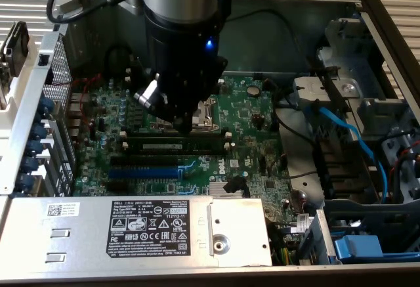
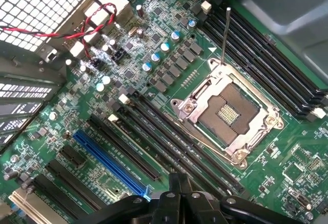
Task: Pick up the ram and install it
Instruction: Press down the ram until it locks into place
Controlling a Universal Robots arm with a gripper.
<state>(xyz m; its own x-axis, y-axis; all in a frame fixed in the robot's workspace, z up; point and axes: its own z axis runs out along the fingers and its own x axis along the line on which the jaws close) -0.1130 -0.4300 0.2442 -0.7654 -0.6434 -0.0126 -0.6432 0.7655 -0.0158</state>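
pincer (image 2: 180, 196) closed, empty, hovering over the black slots (image 2: 169, 142) beside the cpu socket (image 2: 228, 114). ram (image 1: 174, 146) already seated in a slot on the board (image 1: 249, 113), lying level, probably pressed home.

Green motherboard (image 2: 287, 172), blue slot (image 2: 110, 162), dark-green ram (image 1: 174, 146), black end effector (image 2: 182, 196).
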